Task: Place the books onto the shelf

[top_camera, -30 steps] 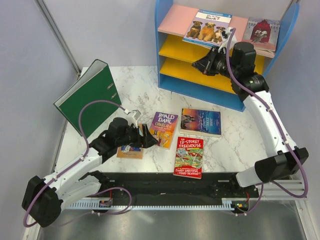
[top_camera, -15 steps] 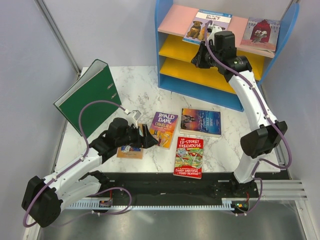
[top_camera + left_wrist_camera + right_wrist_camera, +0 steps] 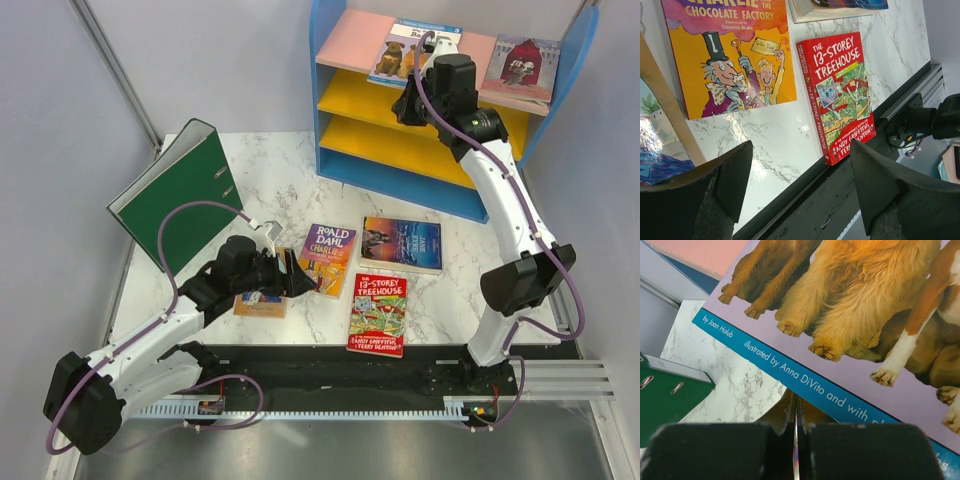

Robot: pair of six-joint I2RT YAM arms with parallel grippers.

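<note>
Right fingers (image 3: 715, 450) together beside three-dogs book (image 3: 850, 315)

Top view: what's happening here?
The right gripper, shut, is at the near edge of the three-dogs paperback on the pink top board of the blue-framed shelf; whether it pinches the book is unclear. The left gripper hovers open beside the purple-and-yellow Roald Dahl paperback. That book, the red 13-Storey Treehouse, a dark blue paperback and a small tan paperback lie on the marble table, unshelved.
</note>
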